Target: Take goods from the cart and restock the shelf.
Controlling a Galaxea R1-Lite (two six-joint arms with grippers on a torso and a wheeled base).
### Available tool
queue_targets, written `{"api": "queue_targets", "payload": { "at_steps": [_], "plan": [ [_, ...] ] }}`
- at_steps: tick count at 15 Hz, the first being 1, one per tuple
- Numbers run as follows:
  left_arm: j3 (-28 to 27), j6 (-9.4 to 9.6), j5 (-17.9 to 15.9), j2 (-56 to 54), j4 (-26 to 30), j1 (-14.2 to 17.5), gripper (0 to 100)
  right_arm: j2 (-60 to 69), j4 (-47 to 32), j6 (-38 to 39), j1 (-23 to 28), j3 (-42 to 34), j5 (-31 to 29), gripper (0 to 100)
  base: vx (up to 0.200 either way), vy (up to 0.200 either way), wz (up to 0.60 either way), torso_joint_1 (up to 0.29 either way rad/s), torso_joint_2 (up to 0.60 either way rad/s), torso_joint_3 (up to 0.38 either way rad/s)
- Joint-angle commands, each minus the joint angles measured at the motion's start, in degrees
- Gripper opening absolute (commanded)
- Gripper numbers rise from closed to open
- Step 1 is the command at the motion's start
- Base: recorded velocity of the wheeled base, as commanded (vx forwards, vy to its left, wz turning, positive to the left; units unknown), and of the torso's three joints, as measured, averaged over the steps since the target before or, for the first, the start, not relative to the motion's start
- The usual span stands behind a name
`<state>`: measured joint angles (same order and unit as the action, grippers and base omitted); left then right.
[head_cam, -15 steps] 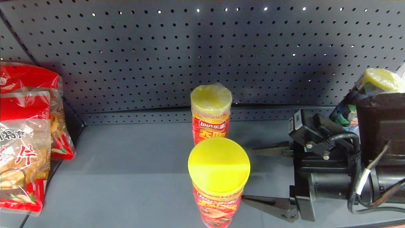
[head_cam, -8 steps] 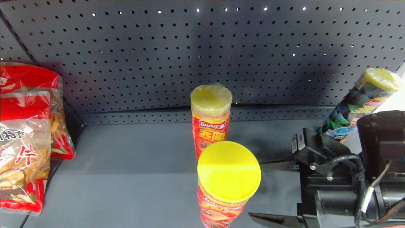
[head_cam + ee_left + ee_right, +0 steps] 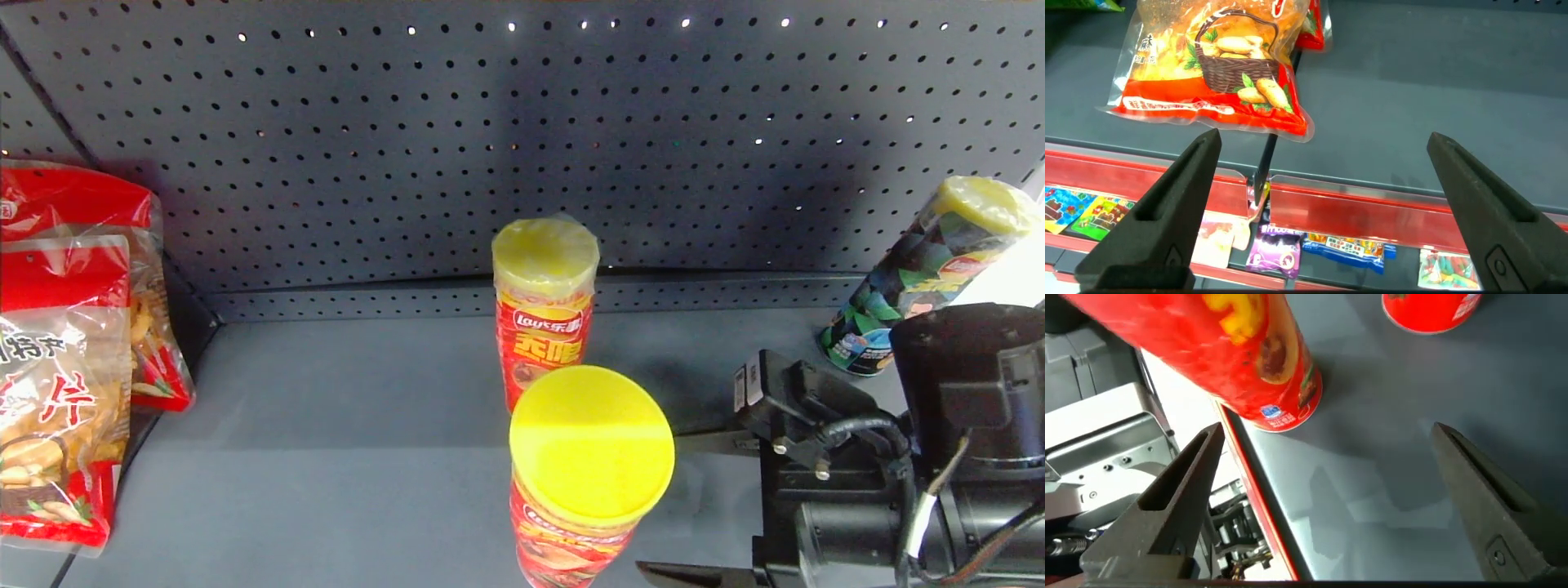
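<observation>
While my right claw (image 3: 668,508) gapes wide at lower right, the upright yellow-lidded red cardboard tube (image 3: 592,445) stands just left, beyond its tips.

The right gripper (image 3: 665,508) is black, with tapered fingers (image 3: 694,574) — behind it a round motor housing (image 3: 849,523), looped black cable (image 3: 869,426), silver screws (image 3: 819,474), white label (image 3: 741,389).

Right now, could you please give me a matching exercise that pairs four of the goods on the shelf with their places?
Things:
1. front red can
2. rear red can
3. dark patterned can
4. snack bags

Places:
A. left end of the shelf
B. mid-shelf, close to the pegboard
C. far right end
D. by the front edge

Pairs: 1-D, 2-B, 3-C, 4-A
</observation>
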<state>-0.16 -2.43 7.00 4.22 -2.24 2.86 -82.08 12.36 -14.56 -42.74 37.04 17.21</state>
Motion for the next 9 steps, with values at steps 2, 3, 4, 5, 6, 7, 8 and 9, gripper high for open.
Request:
{"api": "queue_targets", "payload": {
  "at_steps": [2,3,4,5,6,7,8,9],
  "plan": [
    [0.0,-0.04,0.0,0.1,0.0,0.0,100,-2.0,-0.1,0.0,-0.4,0.3,0.0,100,0.0,0.0,0.0,0.0,0.0,0.0],
    [0.0,-0.04,0.0,0.1,0.0,0.0,100,-2.3,-0.1,0.0,-0.6,0.3,0.0,100,0.0,0.0,0.0,0.0,0.0,0.0],
    [0.0,-0.04,0.0,0.1,0.0,0.0,100,-2.4,-0.1,0.1,-1.0,0.3,-0.1,100,0.0,0.0,0.0,0.0,0.0,0.0],
    [0.0,-0.04,0.0,0.1,0.0,0.0,100,-2.7,-0.1,0.1,-1.5,0.8,-0.2,100,0.0,0.0,0.0,0.0,0.0,0.0],
    [0.1,-0.04,0.0,0.1,0.0,0.0,100,-3.2,-0.1,0.1,-1.6,1.1,-0.2,100,0.0,0.0,0.0,0.0,0.0,0.0],
    [0.0,-0.04,0.0,0.1,0.0,0.0,100,-3.6,-0.1,0.2,-1.7,1.8,-0.2,100,0.0,0.0,0.0,0.0,0.0,0.0],
    [0.0,-0.04,0.0,0.1,0.0,0.0,100,-4.1,-0.1,0.5,-2.5,2.5,-0.3,100,0.0,0.0,0.0,0.0,0.0,0.0],
    [0.0,-0.04,0.0,0.1,0.0,0.0,100,-4.4,-0.1,0.5,-2.8,3.2,-0.3,100,0.0,0.0,0.0,0.0,0.0,0.0]
  ]
}}
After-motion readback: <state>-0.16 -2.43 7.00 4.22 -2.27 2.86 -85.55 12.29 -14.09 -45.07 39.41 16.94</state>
